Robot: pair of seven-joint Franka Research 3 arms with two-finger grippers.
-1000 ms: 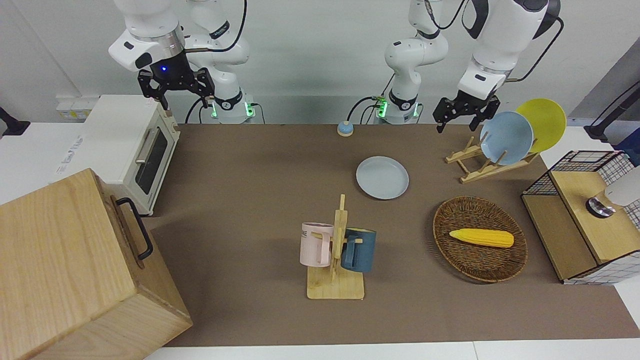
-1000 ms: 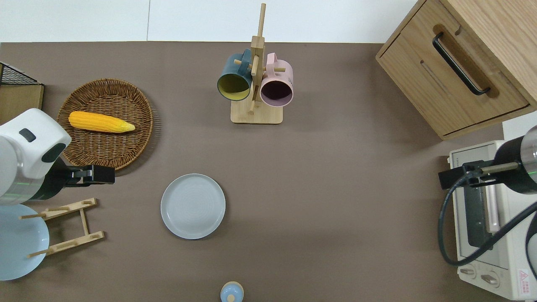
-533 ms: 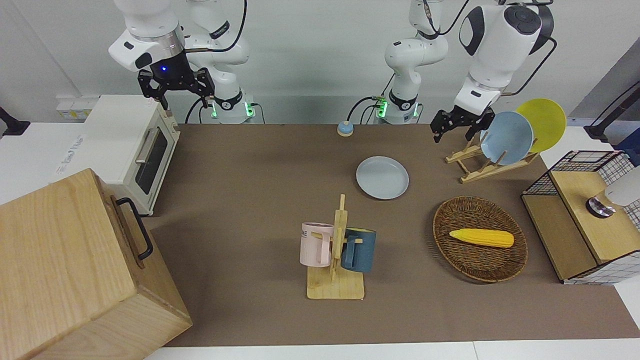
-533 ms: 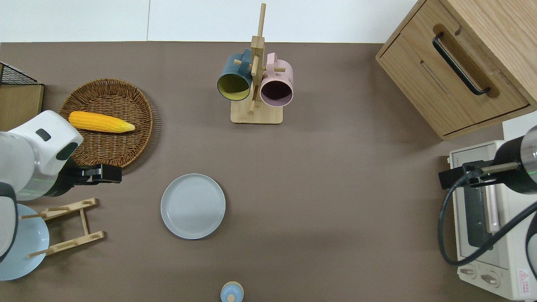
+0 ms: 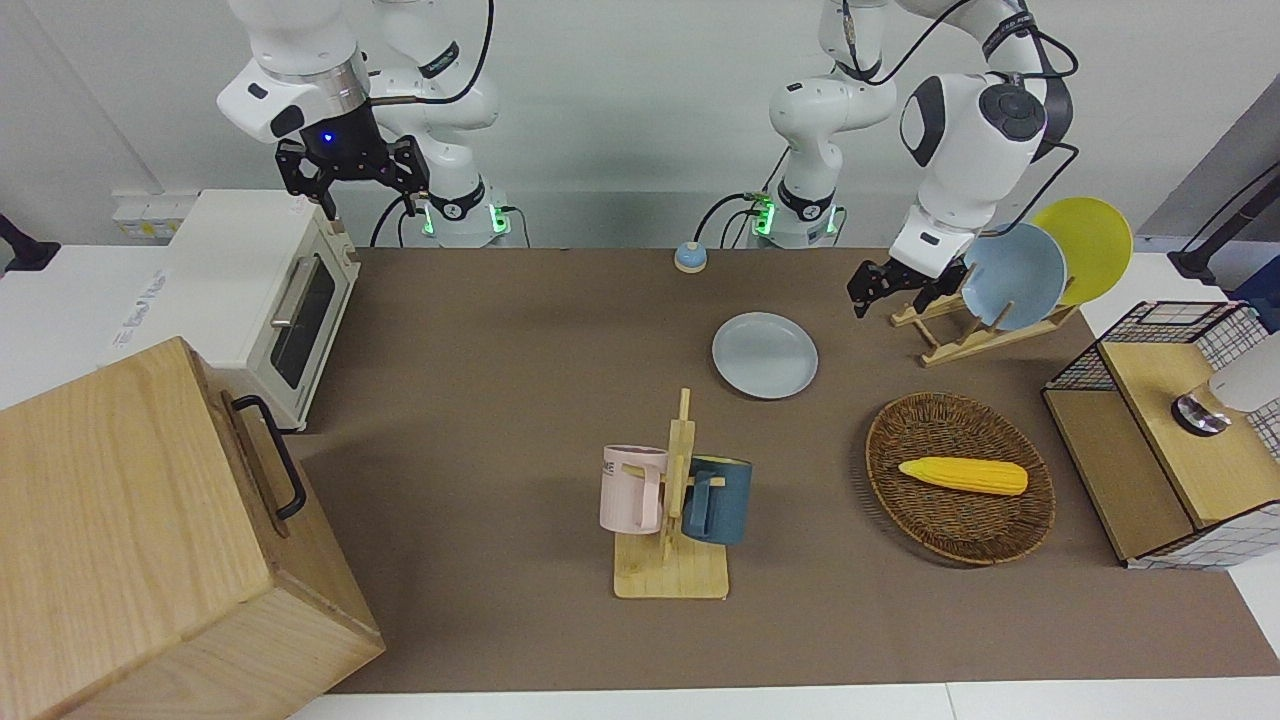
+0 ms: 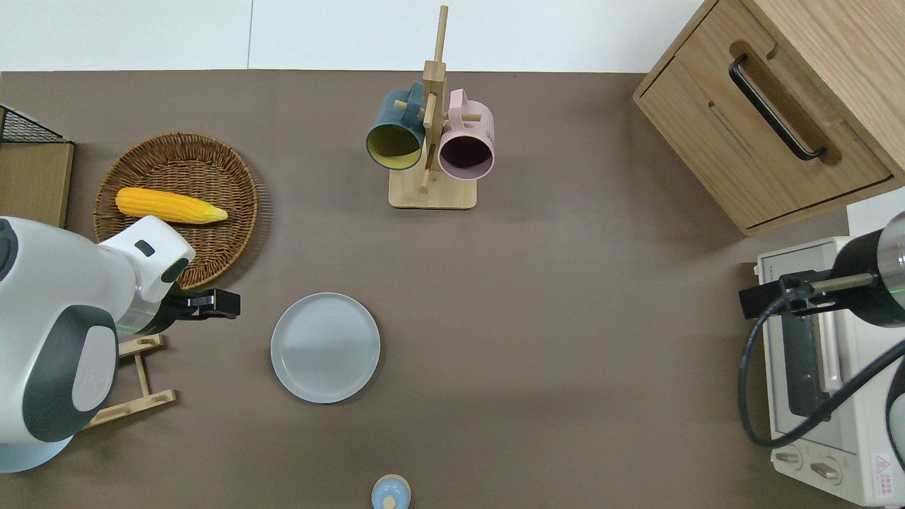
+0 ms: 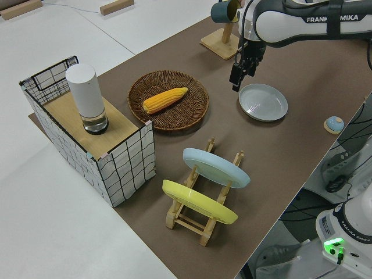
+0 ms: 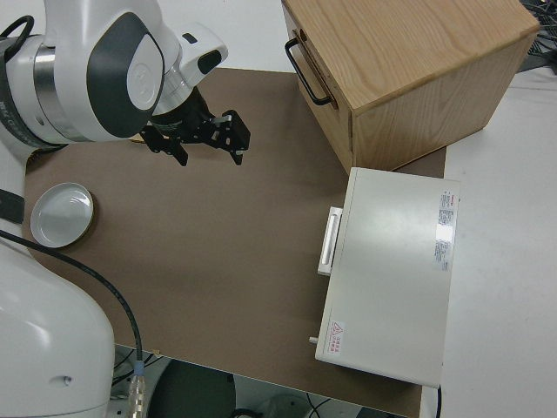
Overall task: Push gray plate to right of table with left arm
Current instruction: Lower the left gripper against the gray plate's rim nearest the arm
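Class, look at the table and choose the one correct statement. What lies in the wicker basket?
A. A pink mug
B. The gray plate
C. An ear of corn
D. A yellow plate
C. The ear of corn lies in the wicker basket, while the gray plate sits flat on the table apart from it.

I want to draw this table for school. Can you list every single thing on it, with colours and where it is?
gray plate: 1, blue-gray, mid-table
rack plates: 2, blue and yellow, wooden rack, left arm's end
basket: 1, brown
corn: 1, yellow, in basket
mugs: 2, teal and pink, on wooden stand
toaster oven: 1, white, right arm's end
wooden cabinet: 1
wire crate: 1, white cylinder on top
knob: 1, blue
left gripper: 1, black, beside plate
right gripper: parked
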